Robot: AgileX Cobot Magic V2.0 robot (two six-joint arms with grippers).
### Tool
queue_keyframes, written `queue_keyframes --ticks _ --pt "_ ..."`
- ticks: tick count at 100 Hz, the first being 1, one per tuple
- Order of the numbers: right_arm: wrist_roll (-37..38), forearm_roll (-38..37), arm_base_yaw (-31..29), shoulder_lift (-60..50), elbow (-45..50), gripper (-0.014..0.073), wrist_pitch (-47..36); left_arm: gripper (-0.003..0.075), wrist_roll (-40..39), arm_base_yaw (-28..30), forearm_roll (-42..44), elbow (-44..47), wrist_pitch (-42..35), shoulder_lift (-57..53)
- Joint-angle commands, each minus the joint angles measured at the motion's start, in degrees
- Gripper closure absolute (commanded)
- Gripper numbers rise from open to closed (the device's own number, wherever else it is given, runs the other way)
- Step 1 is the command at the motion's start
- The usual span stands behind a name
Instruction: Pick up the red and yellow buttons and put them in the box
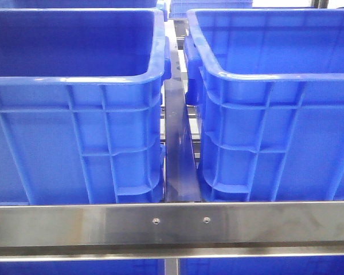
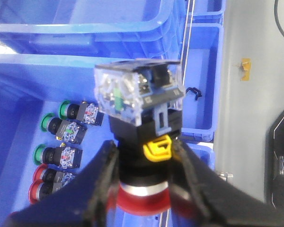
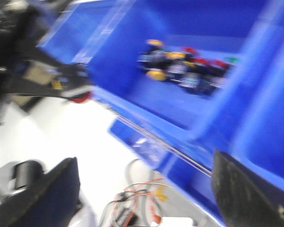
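From the front you see only two big blue bins [image 1: 74,114] behind a steel rail [image 1: 172,224]; neither arm shows there. Your left gripper [image 2: 144,189] is clenched on a red button [image 2: 142,201], held above a bin, its long axis running straight out from the fingers: red cap between the fingers, black body with a yellow tab next, clear contact block farthest out. Below it green and red buttons [image 2: 61,153] lie in a row on the bin floor. Your right gripper [image 3: 146,189] hangs released and empty, well apart from a blurred cluster of red, yellow and green buttons [image 3: 189,71] in its bin
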Motion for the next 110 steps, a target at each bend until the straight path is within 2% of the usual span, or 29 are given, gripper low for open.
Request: queue_keyframes --ticks 1,14,26,57,69,81,110 --pt "-7.8 8.1 0.3 3.3 -2.1 0.0002 1.7 0.0739 -0.1 -0.5 -2.7 -1.3 -3.2 -0.4" --pt "-11.0 8.2 2.3 7.1 -3.6 0.0002 2.1 0.0739 -0.1 -0.5 -2.7 -1.3 -3.2 -0.4" --pt "-14.1 8.1 7.0 9.8 -6.3 0.0002 -0.3 0.0739 -0.1 -0.5 -2.7 -1.3 -3.2 -0.4" --pt "-17.8 3.7 25.2 17.2 -11.3 0.0002 -17.8 0.0739 -0.1 -0.5 -2.7 -1.3 -3.2 -0.4" --pt "-18.7 3.1 30.5 20.4 -12.9 0.0002 -22.9 0.0739 -0.1 -0.5 -2.7 -1.3 -3.2 -0.4" --pt "-19.0 3.1 33.6 23.7 -15.3 0.0002 -25.1 0.0739 -0.1 -0.5 -2.7 -1.3 -3.2 -0.4" --pt "-19.0 4.4 38.6 29.2 -21.4 0.0002 -24.6 0.0739 -0.1 -0.5 -2.7 -1.3 -3.2 -0.4"
